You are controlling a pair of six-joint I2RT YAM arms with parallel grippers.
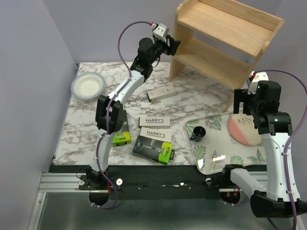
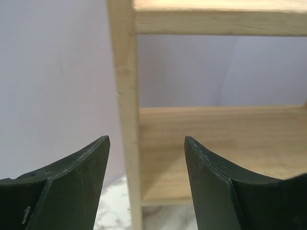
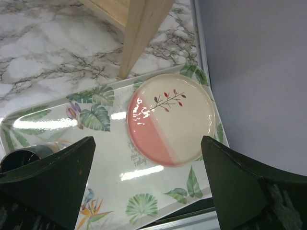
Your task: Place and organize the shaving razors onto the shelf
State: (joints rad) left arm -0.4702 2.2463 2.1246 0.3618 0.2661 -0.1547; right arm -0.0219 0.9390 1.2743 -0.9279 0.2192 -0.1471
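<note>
Left gripper (image 1: 173,46), jaws apart and empty, hovers beside the light wooden two-tier shelf (image 1: 225,43); the nearest slim white razor box (image 1: 160,93) lies crosswise on the marble table (image 1: 84,122) below, toward its base.

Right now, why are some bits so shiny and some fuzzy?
Right wrist view: white glare streaks the tray and the pink plate. Top view: the same tray glints. Left wrist view: no glare, the shelf looks slightly soft, the dark fingers show little detail.
</note>
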